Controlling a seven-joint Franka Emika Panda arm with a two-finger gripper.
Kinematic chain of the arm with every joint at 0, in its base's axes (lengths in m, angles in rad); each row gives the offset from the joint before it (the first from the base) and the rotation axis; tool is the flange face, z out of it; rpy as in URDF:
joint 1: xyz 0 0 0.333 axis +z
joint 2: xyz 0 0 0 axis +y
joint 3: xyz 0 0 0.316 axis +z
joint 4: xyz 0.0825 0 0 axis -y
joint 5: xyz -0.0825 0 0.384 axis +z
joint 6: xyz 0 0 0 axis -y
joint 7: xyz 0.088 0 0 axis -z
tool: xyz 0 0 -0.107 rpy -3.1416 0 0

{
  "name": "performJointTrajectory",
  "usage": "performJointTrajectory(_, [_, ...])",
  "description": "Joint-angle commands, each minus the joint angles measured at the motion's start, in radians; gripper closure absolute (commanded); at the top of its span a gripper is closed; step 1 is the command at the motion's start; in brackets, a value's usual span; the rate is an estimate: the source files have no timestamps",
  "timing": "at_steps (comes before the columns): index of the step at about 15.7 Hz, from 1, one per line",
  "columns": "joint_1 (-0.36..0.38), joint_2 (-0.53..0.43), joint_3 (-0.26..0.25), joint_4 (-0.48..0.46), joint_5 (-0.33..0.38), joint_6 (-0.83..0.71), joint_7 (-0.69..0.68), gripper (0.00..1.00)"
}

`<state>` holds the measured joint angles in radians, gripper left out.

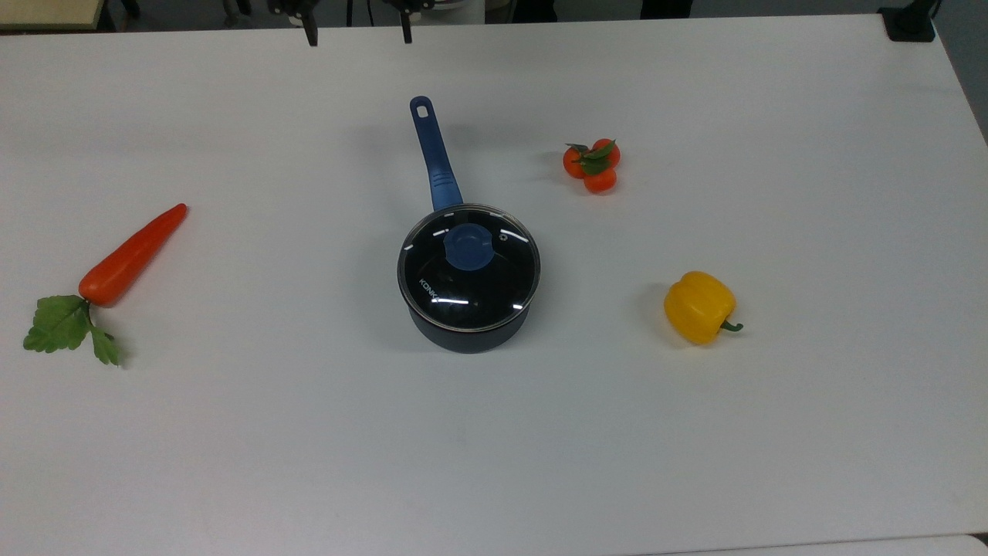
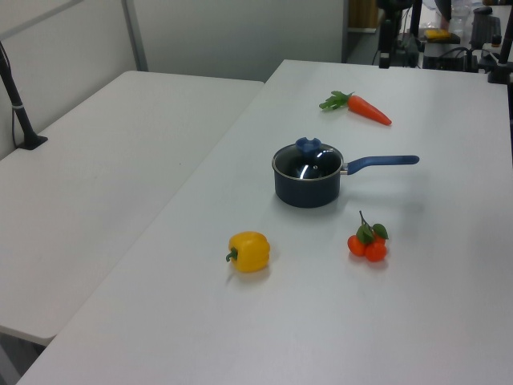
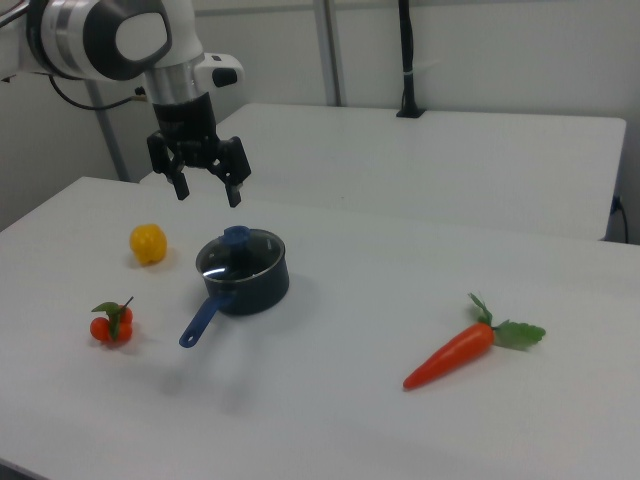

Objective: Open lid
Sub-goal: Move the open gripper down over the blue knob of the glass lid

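The top view looks steeply down on the table [image 1: 231, 432] from close above. The left view and right view stand lower and farther back at opposite ends (carrot [image 2: 369, 109] far in one, near in the other). All three share the pan [image 3: 250, 283].
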<state>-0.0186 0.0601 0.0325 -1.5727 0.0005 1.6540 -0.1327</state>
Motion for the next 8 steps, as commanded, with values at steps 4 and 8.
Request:
performJointTrajectory(4, [0.065, 0.095, 0.003, 0.056, 0.016, 0.134, -0.059, 0.0])
performJointTrajectory(8, [0.077, 0.158, 0.004, 0.046, 0.019, 0.22, -0.067, 0.0])
